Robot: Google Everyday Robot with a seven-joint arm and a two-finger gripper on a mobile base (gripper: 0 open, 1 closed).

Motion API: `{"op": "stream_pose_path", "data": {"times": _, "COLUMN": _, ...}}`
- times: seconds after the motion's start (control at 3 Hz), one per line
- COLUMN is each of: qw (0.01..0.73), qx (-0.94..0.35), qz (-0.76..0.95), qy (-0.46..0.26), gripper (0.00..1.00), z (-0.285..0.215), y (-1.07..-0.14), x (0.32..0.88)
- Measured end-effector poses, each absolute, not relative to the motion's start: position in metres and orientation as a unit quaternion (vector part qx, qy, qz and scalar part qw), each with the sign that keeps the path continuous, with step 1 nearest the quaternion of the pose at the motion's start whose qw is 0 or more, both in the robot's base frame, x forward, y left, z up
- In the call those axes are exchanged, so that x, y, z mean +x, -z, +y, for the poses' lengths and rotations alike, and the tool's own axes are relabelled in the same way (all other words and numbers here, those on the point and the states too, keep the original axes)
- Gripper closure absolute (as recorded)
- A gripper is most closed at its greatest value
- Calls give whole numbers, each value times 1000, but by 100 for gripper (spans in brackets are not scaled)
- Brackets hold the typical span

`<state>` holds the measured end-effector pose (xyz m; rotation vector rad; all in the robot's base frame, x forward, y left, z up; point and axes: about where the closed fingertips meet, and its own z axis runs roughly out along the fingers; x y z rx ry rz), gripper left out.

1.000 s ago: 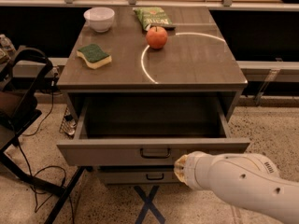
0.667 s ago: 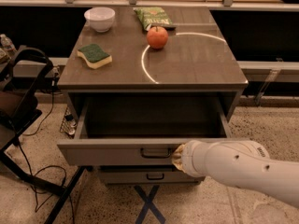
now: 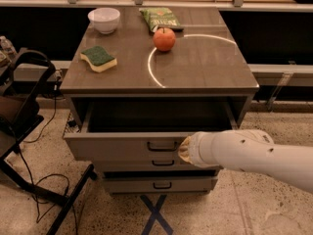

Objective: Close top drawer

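Note:
The top drawer [image 3: 112, 146] of the grey cabinet stands partly open, showing its dark box interior. Its flat front panel carries a small black loop handle [image 3: 162, 145] at the centre. My gripper [image 3: 184, 150] is at the end of the white arm coming in from the right. It rests against the drawer's front panel just right of the handle, mostly hidden behind the wrist.
Two shorter drawers [image 3: 161, 163] [image 3: 161, 184] sit shut below. On the cabinet top [image 3: 210, 67] are a white bowl [image 3: 104, 19], a green sponge [image 3: 98, 58], an apple [image 3: 164, 39] and a chip bag [image 3: 159, 18]. A black chair frame [image 3: 24, 106] with cables stands at the left. A blue tape cross [image 3: 155, 217] marks the floor.
My arm has moved left and forward against the front panel. The top drawer has slid partway into the cabinet, so less of its interior shows.

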<state>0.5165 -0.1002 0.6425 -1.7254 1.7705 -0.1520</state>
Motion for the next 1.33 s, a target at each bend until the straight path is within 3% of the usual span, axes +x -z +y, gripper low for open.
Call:
{"op": "stream_pose_path", "data": {"times": 0.33, "qw": 329, "qx": -663, "qz": 670, "qy": 60, "gripper": 100, "z": -99, "y": -646, "x": 534}}
{"op": "stream_pose_path", "data": {"times": 0.67, "qw": 341, "qx": -675, "qz": 652, "qy": 55, "gripper": 100, "z": -91, "y": -653, "x": 600}}
{"op": "stream_pose_path", "data": {"times": 1.33, "qw": 339, "qx": -674, "qz": 654, "qy": 55, "gripper": 100, "z": -95, "y": -657, "x": 597}}
